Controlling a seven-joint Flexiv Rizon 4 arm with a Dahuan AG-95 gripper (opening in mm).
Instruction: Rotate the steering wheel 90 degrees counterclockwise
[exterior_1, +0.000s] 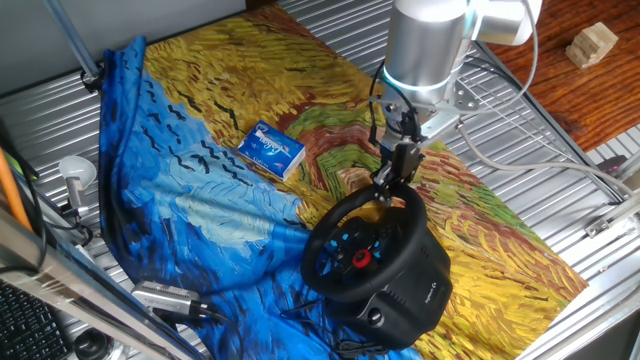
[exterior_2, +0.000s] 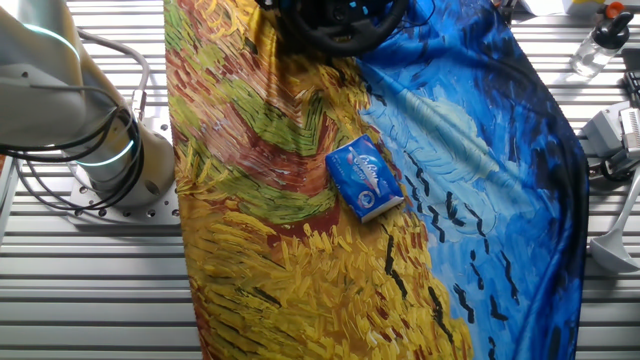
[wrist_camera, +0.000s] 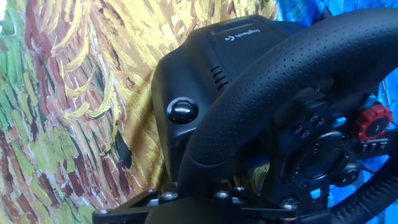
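steering wheel (exterior_1: 362, 243) sits on the painted cloth (exterior_1: 250, 120) near the front edge of the table (exterior_1: 560, 170) in one fixed view, black rim tilted up on its bulky base (exterior_1: 405, 295), hub showing black buttons and a red round button (exterior_1: 361, 258). gripper (exterior_1: 393, 186) comes down from the silver arm (exterior_1: 428, 45) right at the top of the rim, touching or just about; fingers too small and dark there to say if they are apart or clamped on the rim, cannot tell. small blue-and-white box (exterior_1: 271, 150) lies on the cloth well apart from the wheel, toward the back left.

the other fixed view cuts the wheel off: only a bit of rim (exterior_2: 340, 25) at the top edge, gripper not visible. it does show the box (exterior_2: 364, 178) clearly mid-cloth and the arm's base (exterior_2: 110, 165) bolted to the table beside the cloth (exterior_2: 300, 260). a clear bottle (exterior_2: 598, 45) at the top right only shows here.

hand view is close up: perforated rim (wrist_camera: 273, 106) crossing the frame, base (wrist_camera: 199, 68) with logo and a round black knob (wrist_camera: 183, 111), red dial (wrist_camera: 375, 122) on the hub at right. only the gripper's black body (wrist_camera: 205, 208) shows along the bottom edge, fingertips out of frame, rim bottom cut off.
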